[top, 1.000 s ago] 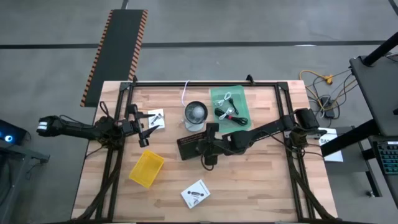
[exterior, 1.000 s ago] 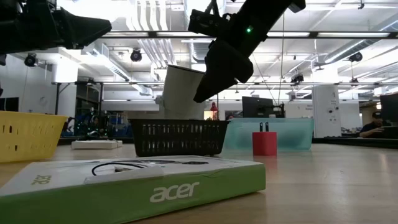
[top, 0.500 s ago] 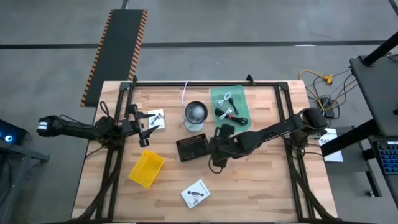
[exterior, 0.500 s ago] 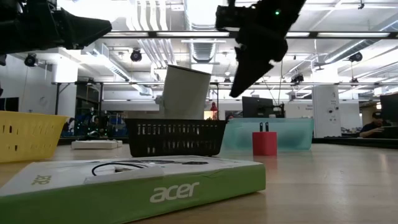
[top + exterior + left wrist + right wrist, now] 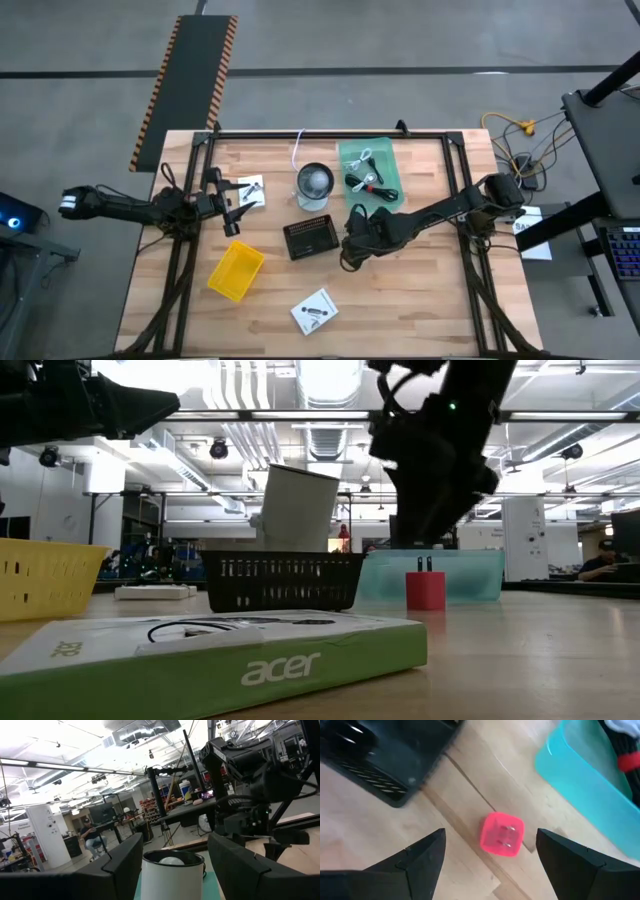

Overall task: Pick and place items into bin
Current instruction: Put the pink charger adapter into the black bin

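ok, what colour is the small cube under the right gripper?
Pinkish red; the cube shows best in the right wrist view, framed by the open right gripper.

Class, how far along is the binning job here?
Done: nothing shows in the yellow bin; black basket contents unclear. In hand: the open right gripper hovers over the red cube, not gripping. Remaining: cables in the teal tray; left gripper waits at table's left.

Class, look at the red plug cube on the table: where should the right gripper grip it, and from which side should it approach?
Grip the red plug cube by two opposite flat side faces, coming straight down from above. It stands apart from the black basket and teal tray, prongs up, and the open right gripper is still above it.
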